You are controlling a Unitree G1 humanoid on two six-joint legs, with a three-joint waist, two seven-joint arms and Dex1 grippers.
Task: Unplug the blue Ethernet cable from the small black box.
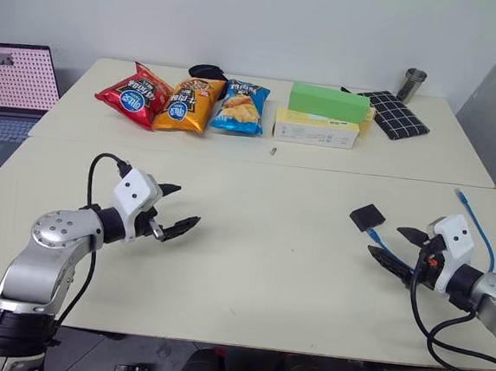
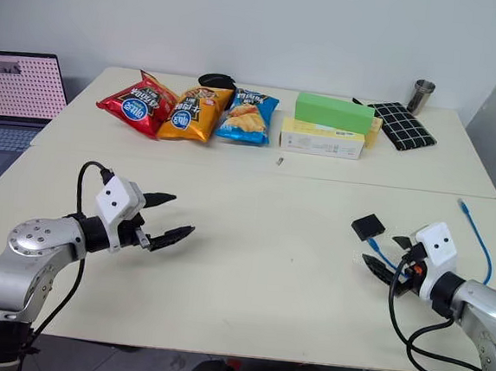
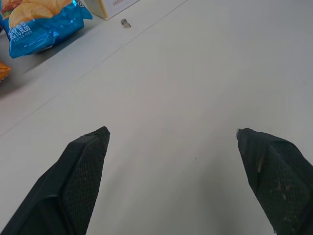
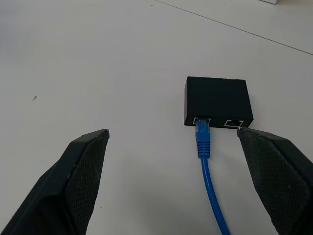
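Both end effectors gape empty. The right end effector [image 4: 171, 142] faces the blue Ethernet cable [image 4: 204, 147], still plugged into the small black box [image 4: 217, 100]; pulling unbraced could drag this light box along.

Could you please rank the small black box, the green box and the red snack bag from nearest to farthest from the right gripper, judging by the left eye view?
1. The small black box, just ahead of the right gripper.
2. The green box, far side of the table.
3. The red snack bag, far left.
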